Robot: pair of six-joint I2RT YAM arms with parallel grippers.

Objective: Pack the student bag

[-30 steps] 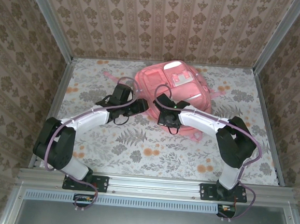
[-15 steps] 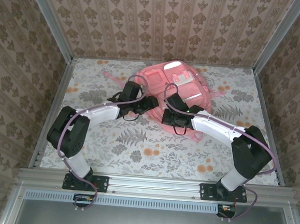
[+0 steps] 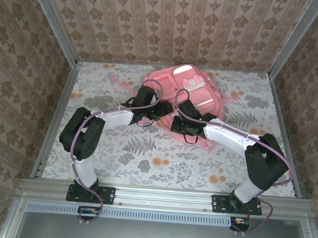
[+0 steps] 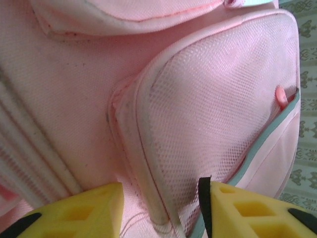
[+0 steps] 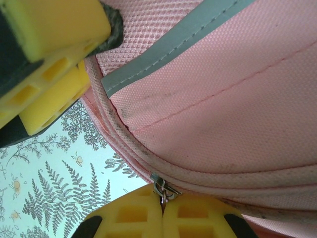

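Note:
The student bag (image 3: 188, 89), a pink backpack, lies at the back middle of the table. My left gripper (image 3: 162, 109) is at its near left side, open. In the left wrist view its yellow fingers (image 4: 161, 208) straddle the piped edge of the bag's mesh side pocket (image 4: 213, 109) without pinching it. My right gripper (image 3: 176, 123) is at the bag's near edge, shut on the metal zipper pull (image 5: 163, 191), which sits at the tips of its fingers (image 5: 163, 210). The left gripper's fingers (image 5: 49, 64) are close by, against the bag's grey stripe (image 5: 173, 37).
A thin pink strap (image 3: 118, 82) trails from the bag onto the floral tablecloth (image 3: 156, 160). Patterned walls and metal posts (image 3: 61, 34) close in the back and sides. The front half of the table is open floor for the arms.
My left gripper has moved right onto the bag's side and its jaws have narrowed. The right gripper shifted slightly right early on and stays shut on the zipper pull.

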